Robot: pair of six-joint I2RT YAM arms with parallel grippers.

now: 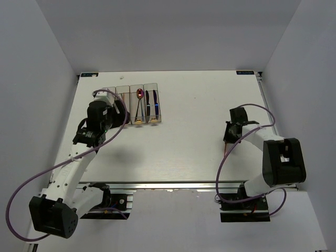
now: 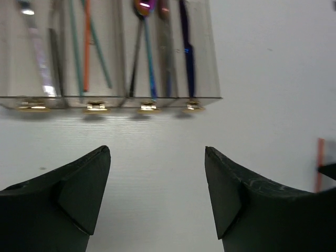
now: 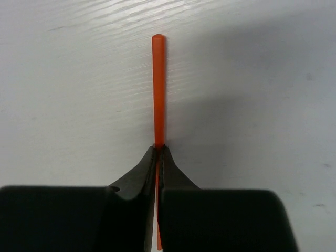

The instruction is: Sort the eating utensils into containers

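Across the white bench (image 1: 184,152) I judge the sorting nearly finished. The row of four clear bins (image 1: 144,105) sits at the far left, and every bin holds something. My left gripper (image 2: 157,152) hangs just in front of the bins with its jaws spread and nothing between them. My right gripper (image 3: 158,149) is well apart, over at the right side, pressed together on one thin stick. In the left wrist view, a silver fork (image 2: 34,42) is in the leftmost bin. Next to it are green chopsticks (image 2: 100,52) beside an orange one (image 2: 86,47), then the spoons (image 2: 144,8), then a blue knife (image 2: 186,52). Only the orange chopstick (image 3: 158,89) in my right pinch remains outside. I cannot tell whether it rests on the bench or hangs just above it. It belongs in the second bin.
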